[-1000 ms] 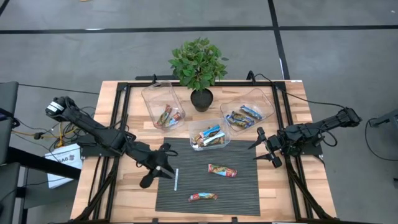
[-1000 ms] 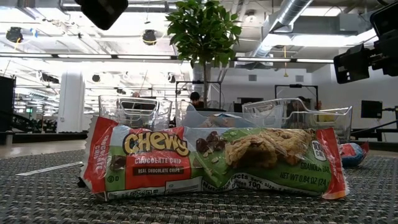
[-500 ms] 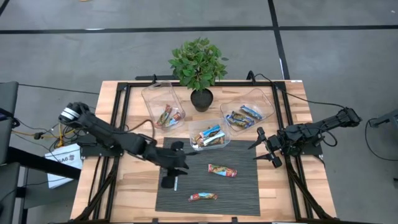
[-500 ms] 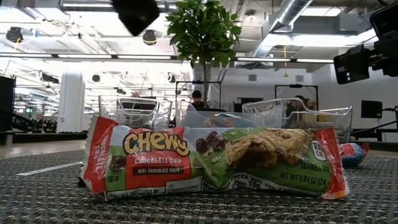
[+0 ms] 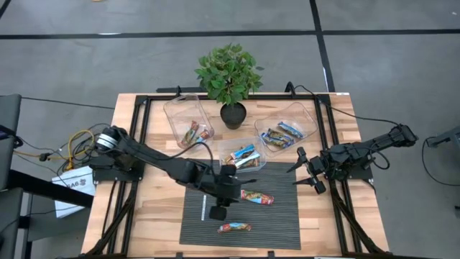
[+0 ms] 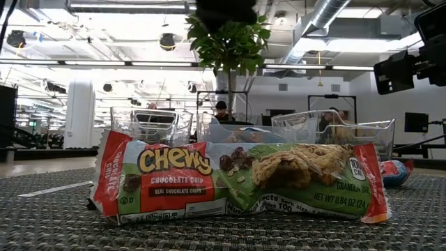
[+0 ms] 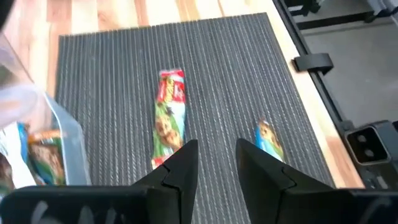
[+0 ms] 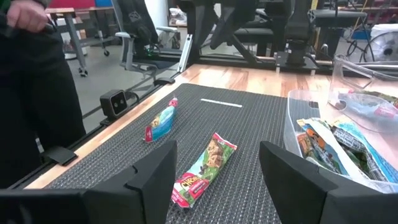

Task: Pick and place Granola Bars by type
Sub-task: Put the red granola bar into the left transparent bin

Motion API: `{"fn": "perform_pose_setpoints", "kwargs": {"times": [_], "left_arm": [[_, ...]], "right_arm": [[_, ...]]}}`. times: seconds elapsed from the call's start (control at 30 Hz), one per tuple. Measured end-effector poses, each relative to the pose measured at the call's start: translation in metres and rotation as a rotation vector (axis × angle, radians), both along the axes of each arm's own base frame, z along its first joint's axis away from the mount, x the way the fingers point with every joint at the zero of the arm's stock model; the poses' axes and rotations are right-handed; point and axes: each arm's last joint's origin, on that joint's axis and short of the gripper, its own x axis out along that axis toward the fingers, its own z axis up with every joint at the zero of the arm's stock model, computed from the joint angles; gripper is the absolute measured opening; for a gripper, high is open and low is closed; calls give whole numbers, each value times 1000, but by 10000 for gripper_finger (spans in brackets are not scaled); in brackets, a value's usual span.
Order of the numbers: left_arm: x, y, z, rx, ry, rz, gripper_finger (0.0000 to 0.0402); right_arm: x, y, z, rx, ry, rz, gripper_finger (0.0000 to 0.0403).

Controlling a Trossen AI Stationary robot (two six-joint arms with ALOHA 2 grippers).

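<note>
Overhead, the left gripper (image 5: 218, 213) hangs over the dark ribbed mat (image 5: 284, 216), between the red-and-green Chewy granola bar (image 5: 256, 196) and the blue-and-red wrapped bar (image 5: 235, 227), both lying roughly crosswise; the right gripper (image 5: 307, 173) waits at the mat's right edge, fingers spread, so the left arm is nearer. From the left wrist, its empty fingers (image 7: 180, 171) stand narrowly apart just short of the Chewy bar's (image 7: 169, 117) near end, its long axis pointing straight ahead, calling for a crosswise pinch.

Your left arm reaches far across toward the middle, its gripper (image 5: 218, 214) pointing down, fingers (image 7: 181, 167) slightly parted and empty. Your right gripper (image 5: 302, 171) waits at its side, jaws wide.
</note>
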Motion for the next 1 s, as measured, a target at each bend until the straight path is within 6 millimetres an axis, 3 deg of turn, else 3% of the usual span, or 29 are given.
{"fn": "perform_pose_setpoints", "kwargs": {"times": [0.4,0.7,0.83,1.0], "left_arm": [[42,2,8,85,19,-18,101],[47,16,9,171,17,62,101],[53,23,-4,156,61,69,113],[65,22,-20,72,76,54,161]], "right_arm": [[0,0,0,0,0,0,221],[0,0,0,0,1,0,221],[0,0,0,0,0,0,221],[0,0,0,1,-2,0,221]]}}
